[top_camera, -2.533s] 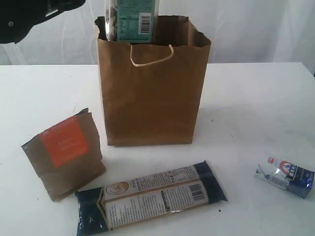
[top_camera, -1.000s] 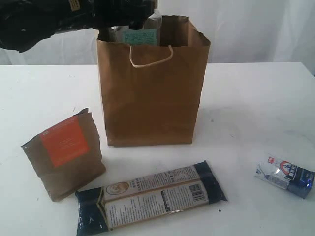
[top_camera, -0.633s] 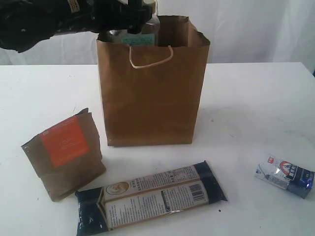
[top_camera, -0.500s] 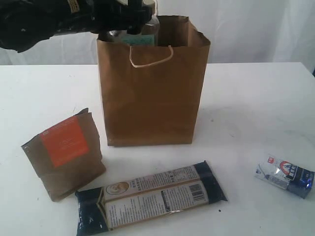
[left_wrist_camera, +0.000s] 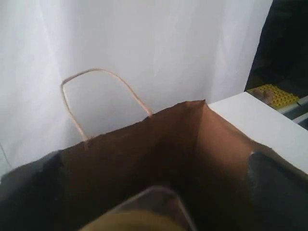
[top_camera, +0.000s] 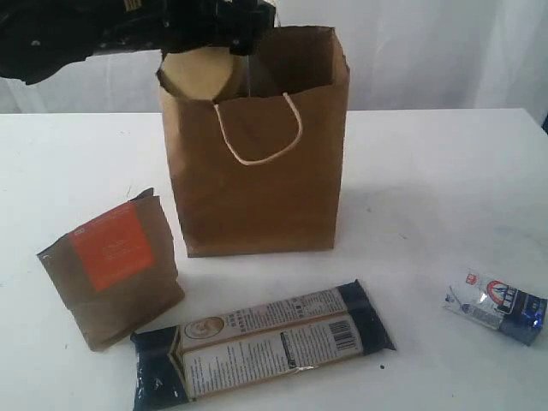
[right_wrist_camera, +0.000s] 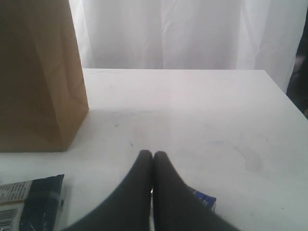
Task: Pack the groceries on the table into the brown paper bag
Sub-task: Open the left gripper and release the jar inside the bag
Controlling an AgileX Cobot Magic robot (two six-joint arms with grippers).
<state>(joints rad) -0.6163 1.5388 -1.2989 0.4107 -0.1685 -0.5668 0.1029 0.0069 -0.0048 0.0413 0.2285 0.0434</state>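
one creased brown paper bag [top_camera: 257, 188], left gripper [left_wrist_camera: 153, 187] spread over it, right gripper [right_wrist_camera: 153, 159] pressed together

The left gripper [top_camera: 229, 38] hangs at the open mouth of the brown paper bag [top_camera: 257, 180].

Left arm [top_camera: 51, 38]: black throughout, bulky, with a smooth, hard surface (reads as bare casing rather than a loose cover). It carries a small yellow label [top_camera: 128, 7] with dark print, too small to read.

Left gripper [left_wrist_camera: 154, 168]: dark fingers [left_wrist_camera: 276, 185], grey-black and matte, with rounded edges; one is blurred in the wrist view.

Right gripper [right_wrist_camera: 152, 155]: two smooth black fingers [right_wrist_camera: 168, 192], broad at the base and tapering to blunt, rounded tips, with a slight sheen.
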